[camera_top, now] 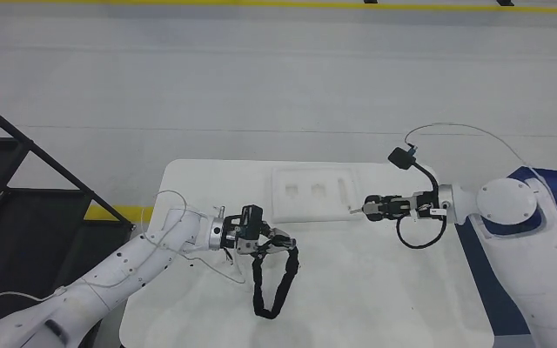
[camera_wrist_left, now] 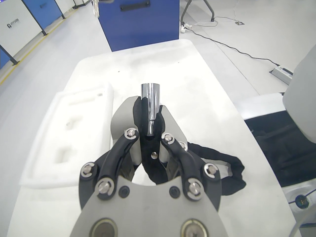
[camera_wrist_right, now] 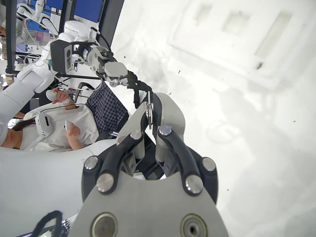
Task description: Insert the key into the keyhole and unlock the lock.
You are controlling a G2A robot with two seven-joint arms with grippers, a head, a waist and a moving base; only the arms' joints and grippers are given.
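Observation:
The lock is a chrome cylinder (camera_wrist_left: 150, 99) on a black fabric-covered loop (camera_top: 277, 283). My left gripper (camera_top: 270, 237) is shut on its black-sleeved body, and the cylinder sticks out past the fingertips (camera_wrist_left: 128, 107) toward the right arm. The loop sticks out toward the front of the white table (camera_top: 374, 296), held above it. My right gripper (camera_top: 361, 210) is at the table's right, over the foam tray's edge, shut on the small metal key (camera_wrist_right: 148, 114). The key (camera_wrist_left: 95, 7) points toward the lock, a clear gap away. The right wrist view shows the left gripper (camera_wrist_right: 123, 78) farther off.
A white foam tray (camera_top: 313, 193) with several shaped recesses lies at the table's far middle, between the two grippers. A black frame (camera_top: 43, 174) stands off the table's left. A blue cabinet (camera_wrist_left: 143, 13) stands beyond the table's right end.

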